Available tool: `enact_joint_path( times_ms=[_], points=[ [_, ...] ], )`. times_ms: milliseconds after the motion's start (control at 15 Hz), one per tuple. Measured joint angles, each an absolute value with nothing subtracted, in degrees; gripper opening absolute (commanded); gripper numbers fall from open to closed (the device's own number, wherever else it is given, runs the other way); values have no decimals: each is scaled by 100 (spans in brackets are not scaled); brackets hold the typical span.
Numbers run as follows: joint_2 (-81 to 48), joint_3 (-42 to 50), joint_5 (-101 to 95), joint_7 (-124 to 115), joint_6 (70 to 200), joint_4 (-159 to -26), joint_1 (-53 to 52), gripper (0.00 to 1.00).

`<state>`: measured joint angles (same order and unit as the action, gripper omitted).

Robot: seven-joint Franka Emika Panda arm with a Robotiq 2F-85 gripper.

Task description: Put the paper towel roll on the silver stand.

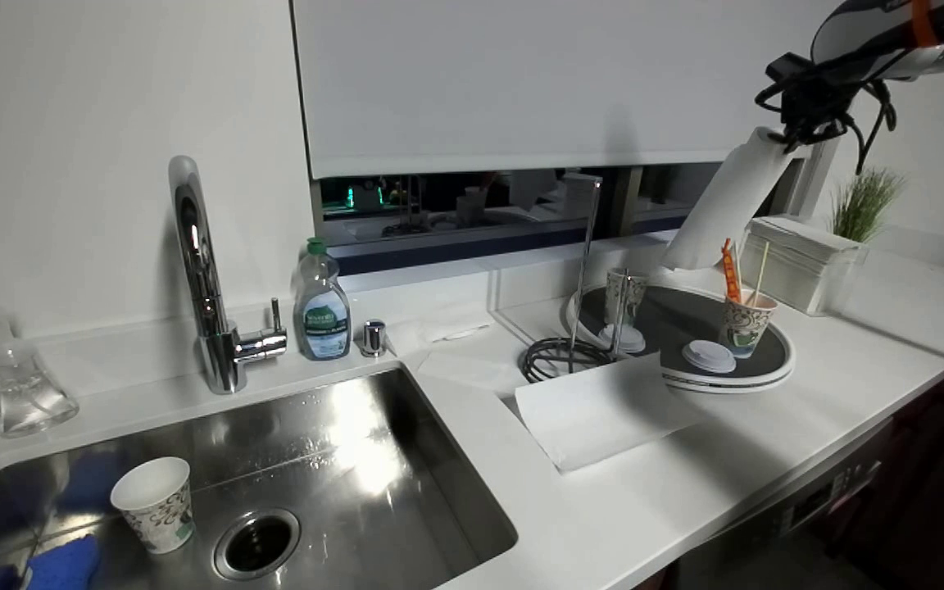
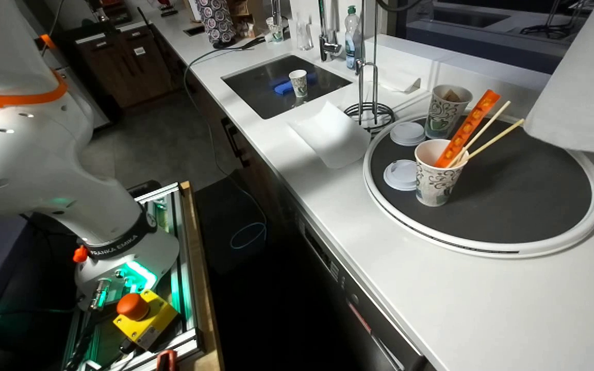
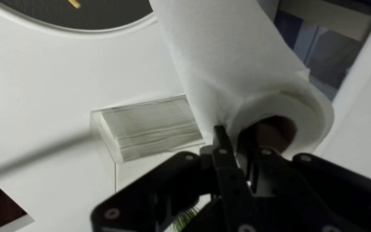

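The paper towel roll [image 1: 730, 201] is a big white cylinder held tilted in the air above the back of the counter. Its lower end shows large in an exterior view [image 2: 583, 98], and its open core end in the wrist view [image 3: 237, 54]. My gripper [image 1: 791, 141] pinches the wall of the roll's upper end. In the wrist view one finger is inside the core and one outside [image 3: 232, 137]. The silver stand [image 1: 584, 274] is upright on the counter, left of the roll, with a ringed wire base. It also stands beyond the cups in an exterior view [image 2: 374, 116].
A round grey dish [image 1: 726, 379] beside the stand bears paper cups, white lids and an orange stick [image 1: 730, 270]. Loose paper [image 1: 603, 414] lies before the stand. A napkin box [image 1: 804, 262] and grass plant [image 1: 865, 205] are right. Faucet [image 1: 197, 262], soap bottle [image 1: 324, 315] and sink [image 1: 460, 467] are left.
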<state>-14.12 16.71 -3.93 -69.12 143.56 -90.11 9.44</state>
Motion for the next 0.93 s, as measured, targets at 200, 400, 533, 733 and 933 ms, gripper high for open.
enact_joint_path(
  times_ms=[200,400,533,733,933],
  points=[
    [-718,1591,-334,-6207,14076,-9001,954,3],
    [52,1462,212,-5134,13362,-8911,1001,3],
    [510,1453,511,-4681,12475,-8679,998,11],
    [985,1455,583,-4552,11604,-8404,1051,11],
    [998,1453,579,-4533,11562,-8410,1058,3]
  ],
)
